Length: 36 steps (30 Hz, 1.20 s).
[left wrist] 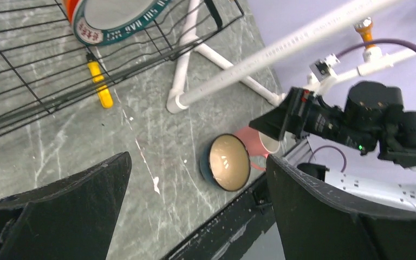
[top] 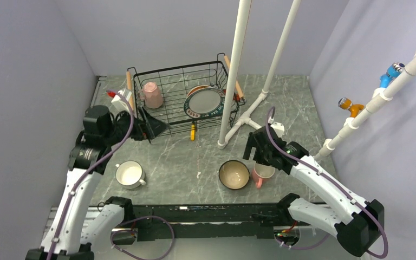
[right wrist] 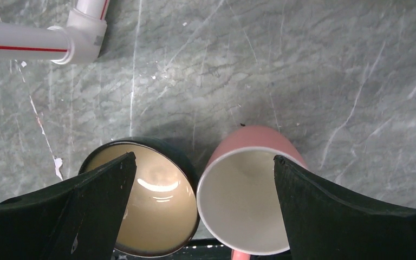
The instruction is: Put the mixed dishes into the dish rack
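Observation:
The black wire dish rack (top: 174, 69) stands at the back and holds an upturned pink mug (top: 153, 95) and a big plate with a dark patterned rim (top: 205, 103); an orange-red edge of another dish (top: 197, 88) shows behind the plate. On the table are a white handled cup (top: 129, 174), a dark-blue bowl with a tan inside (top: 234, 174) (right wrist: 157, 211) and a second pink mug (top: 264, 173) (right wrist: 244, 206). My right gripper (top: 255, 147) (right wrist: 203, 158) hangs open over that bowl and mug. My left gripper (top: 153, 125) (left wrist: 197, 158) is open and empty beside the rack's front left corner.
A yellow tool (top: 193, 131) (left wrist: 100, 81) lies under the rack's front edge. My left arm's red-tipped cable plug sits left of the rack. White pipe posts (top: 233, 70) and their foot (right wrist: 32, 38) stand right of the rack. Walls close in on three sides.

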Available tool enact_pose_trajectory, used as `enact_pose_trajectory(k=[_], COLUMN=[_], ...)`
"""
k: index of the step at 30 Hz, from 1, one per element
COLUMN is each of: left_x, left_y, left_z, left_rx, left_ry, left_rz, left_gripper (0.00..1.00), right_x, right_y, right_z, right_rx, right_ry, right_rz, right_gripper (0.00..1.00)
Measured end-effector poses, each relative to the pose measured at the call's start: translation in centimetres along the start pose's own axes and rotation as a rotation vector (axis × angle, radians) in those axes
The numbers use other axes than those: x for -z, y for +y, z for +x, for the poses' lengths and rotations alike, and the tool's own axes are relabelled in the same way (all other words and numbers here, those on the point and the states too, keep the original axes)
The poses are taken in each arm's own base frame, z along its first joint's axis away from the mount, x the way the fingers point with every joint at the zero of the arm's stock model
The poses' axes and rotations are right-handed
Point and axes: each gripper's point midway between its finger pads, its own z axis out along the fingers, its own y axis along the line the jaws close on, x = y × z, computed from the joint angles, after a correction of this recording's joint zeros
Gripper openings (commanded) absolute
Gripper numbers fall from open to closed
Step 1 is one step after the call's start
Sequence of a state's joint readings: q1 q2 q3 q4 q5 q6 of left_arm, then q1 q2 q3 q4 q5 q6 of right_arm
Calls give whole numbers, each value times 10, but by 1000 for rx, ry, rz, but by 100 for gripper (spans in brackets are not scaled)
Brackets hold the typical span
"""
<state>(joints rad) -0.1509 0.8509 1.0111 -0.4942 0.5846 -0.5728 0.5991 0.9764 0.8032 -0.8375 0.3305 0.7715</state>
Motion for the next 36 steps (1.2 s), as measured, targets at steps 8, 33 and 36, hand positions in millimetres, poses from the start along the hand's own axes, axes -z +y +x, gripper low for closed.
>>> enact_pose_trajectory(k=[8, 33, 36], left_x=[32, 29, 31], left_y=[-14, -7, -7], left_z=[34, 66, 68], left_rx=[-45, 50, 47], left_ry=[11, 103, 106], left_rz=[65, 97, 95], left_gripper=[99, 99, 99], right_x=[0, 3, -6], right_y=[-19, -62, -66], right_z=[-1, 21, 31], right_rx=[-50, -165, -159], right_ry=[-49, -34, -6], right_rz=[71, 244, 271], right_gripper=[97, 57, 49])
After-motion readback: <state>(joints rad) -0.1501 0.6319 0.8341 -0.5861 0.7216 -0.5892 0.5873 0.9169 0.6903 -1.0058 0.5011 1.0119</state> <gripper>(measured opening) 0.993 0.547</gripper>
